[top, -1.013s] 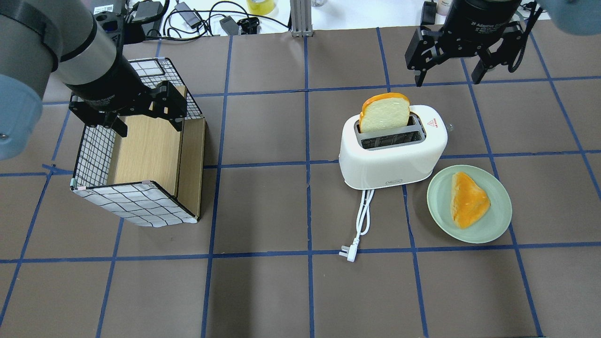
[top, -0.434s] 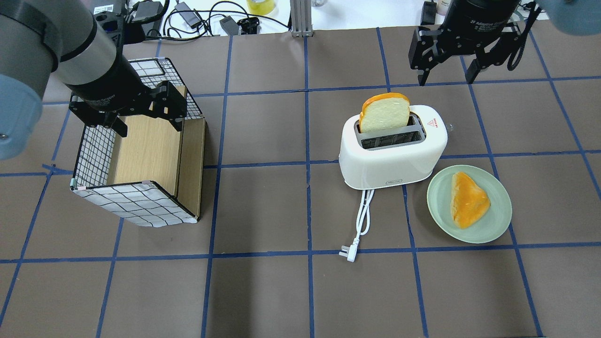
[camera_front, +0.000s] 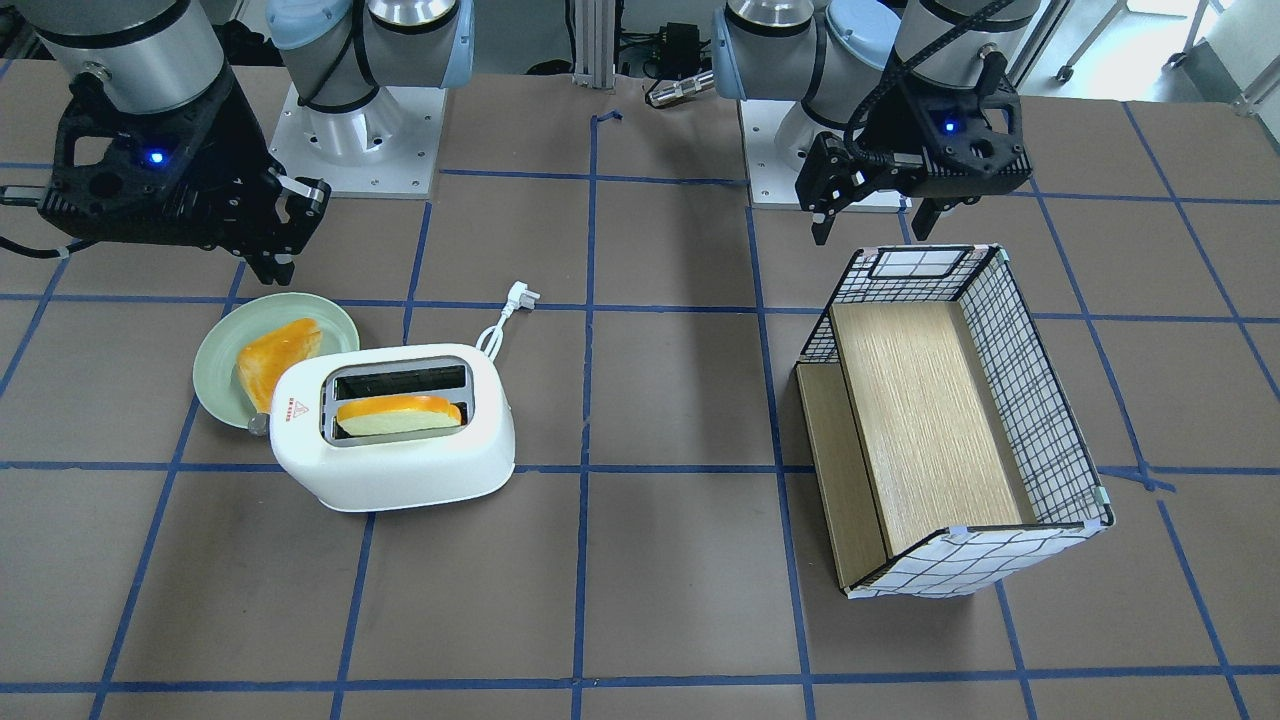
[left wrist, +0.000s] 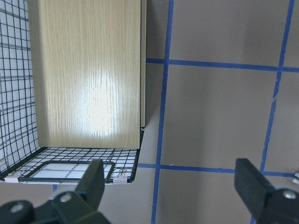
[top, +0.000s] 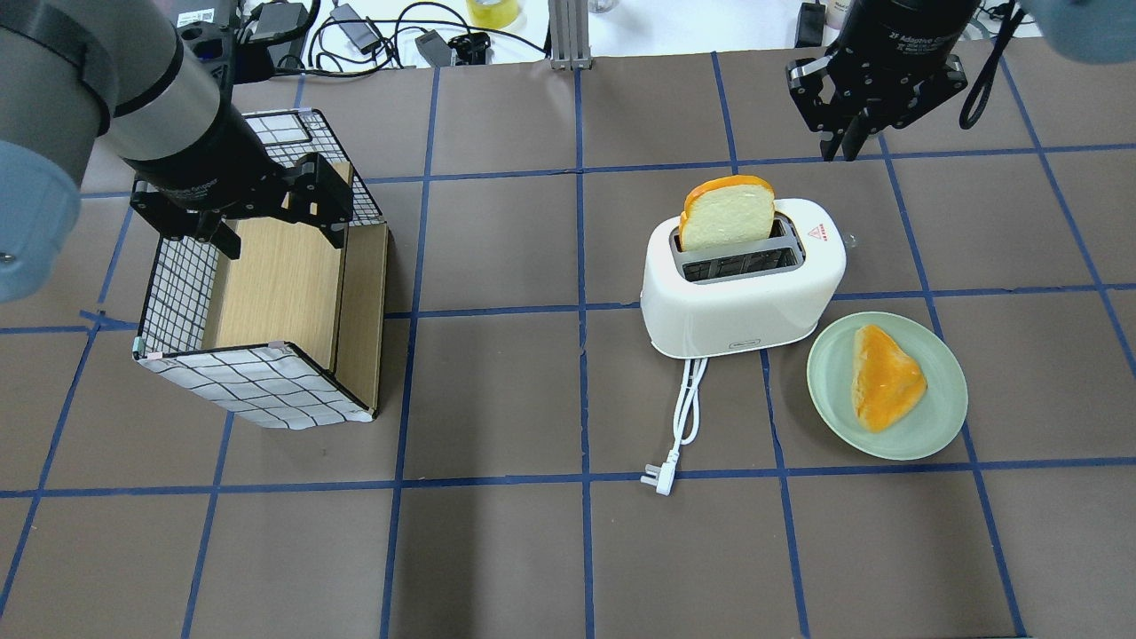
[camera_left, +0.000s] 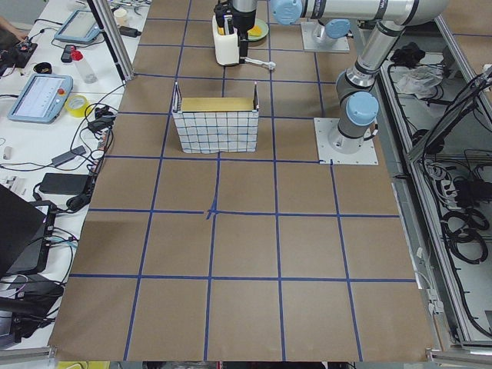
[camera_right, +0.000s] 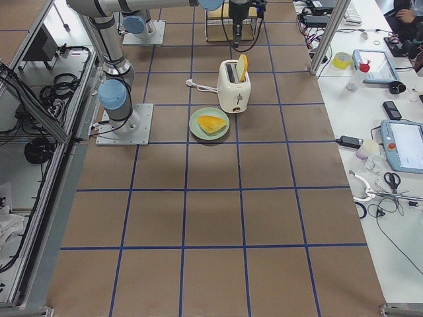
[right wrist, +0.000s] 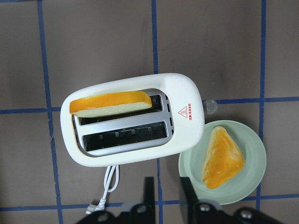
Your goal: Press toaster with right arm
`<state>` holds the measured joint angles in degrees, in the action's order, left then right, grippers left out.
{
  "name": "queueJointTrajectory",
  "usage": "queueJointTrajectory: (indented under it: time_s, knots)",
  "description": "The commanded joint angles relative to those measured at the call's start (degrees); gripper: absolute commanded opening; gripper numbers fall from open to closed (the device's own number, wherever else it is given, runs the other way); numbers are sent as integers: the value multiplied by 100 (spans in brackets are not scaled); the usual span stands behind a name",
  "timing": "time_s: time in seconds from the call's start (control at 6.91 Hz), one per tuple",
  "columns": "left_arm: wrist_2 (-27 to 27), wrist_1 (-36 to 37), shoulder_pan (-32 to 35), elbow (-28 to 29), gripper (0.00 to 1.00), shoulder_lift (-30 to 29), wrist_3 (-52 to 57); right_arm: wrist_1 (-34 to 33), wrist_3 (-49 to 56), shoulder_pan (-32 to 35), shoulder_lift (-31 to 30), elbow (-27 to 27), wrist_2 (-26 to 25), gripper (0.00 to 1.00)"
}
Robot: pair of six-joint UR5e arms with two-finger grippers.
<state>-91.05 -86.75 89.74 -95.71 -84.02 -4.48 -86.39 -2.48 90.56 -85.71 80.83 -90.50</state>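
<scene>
Right pincer [top: 848, 146] of mine hangs narrowed almost closed, holding nothing, beyond the toaster [top: 741, 302] and apart from it. I see the toaster just beside the green plate [top: 945, 417]. Contents: one bread slice [top: 726, 213] upright in the toaster's far slot, one toasted slice [top: 886, 377] on the plate. Writing on the red triangle sticker [right wrist: 183, 112] is too small to read.

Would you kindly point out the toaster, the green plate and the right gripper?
toaster [top: 737, 311], overhead exterior view, on its white front wall.
green plate [top: 942, 419], overhead exterior view, on its bare rim.
right gripper [top: 843, 153], overhead exterior view, midway between its fingertips.
</scene>
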Motion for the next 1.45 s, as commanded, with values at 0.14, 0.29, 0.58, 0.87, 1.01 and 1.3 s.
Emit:
queueJointTrajectory:
  time_s: [0.14,0.29,0.58,0.87,1.01,1.3]
  knots:
    - [0,0,0,0,100,0,0,-36,81,-169,28,3,94,0]
    - [0,0,0,0,100,0,0,-88,177,-423,80,46,721,0]
    - [0,0,0,0,100,0,0,-264,894,-1072,396,134,1462,0]
    - [0,0,0,0,100,0,0,-911,1214,-1775,669,719,2237,0]
    - [0,0,0,0,100,0,0,-1437,1511,-2074,687,1219,2657,0]
    - [0,0,0,0,100,0,0,-2029,1628,-2567,713,1986,3142,0]
